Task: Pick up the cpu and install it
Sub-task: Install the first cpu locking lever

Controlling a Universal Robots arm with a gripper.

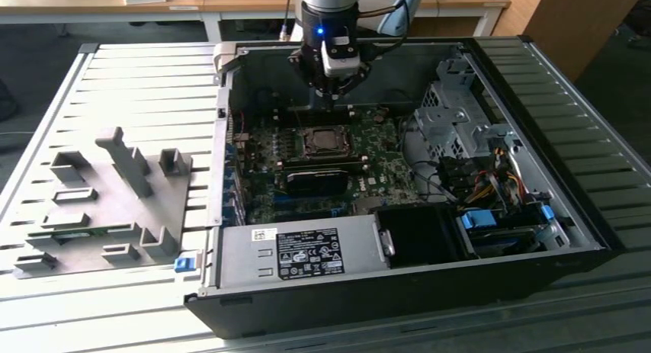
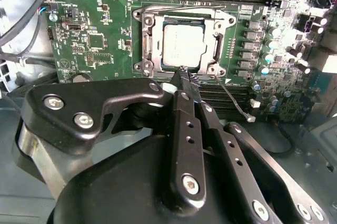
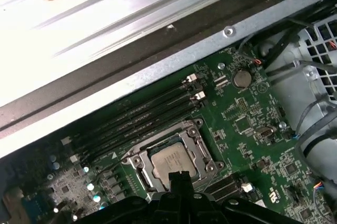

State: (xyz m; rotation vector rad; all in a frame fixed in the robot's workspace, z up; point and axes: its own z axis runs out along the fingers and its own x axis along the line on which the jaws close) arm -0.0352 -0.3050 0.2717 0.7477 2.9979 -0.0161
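Note:
The cpu (image 1: 325,142), a small square chip with a silver-grey top, lies flat inside the silver socket frame (image 1: 308,131) on the green motherboard (image 1: 382,170) in the open computer case. Both wrist views show it seated in that frame, cpu (image 2: 184,45) and cpu (image 3: 171,162). My gripper (image 1: 334,94) hangs above the board near the socket's far side, apart from the chip. In the second wrist view its black fingers (image 2: 181,129) converge to a shut tip, gripper (image 2: 185,72), just off the socket's edge, with nothing held. The first wrist view also catches the gripper (image 3: 179,176).
The case walls (image 1: 229,139) enclose the board. A power supply (image 1: 305,250) and black shroud (image 1: 422,231) sit at the near side, a drive cage (image 1: 458,117) and cables (image 1: 489,178) toward the exterior view's right. Grey fixture blocks (image 1: 112,193) stand on the slatted table at its left. Memory slots (image 3: 137,118) run beside the socket.

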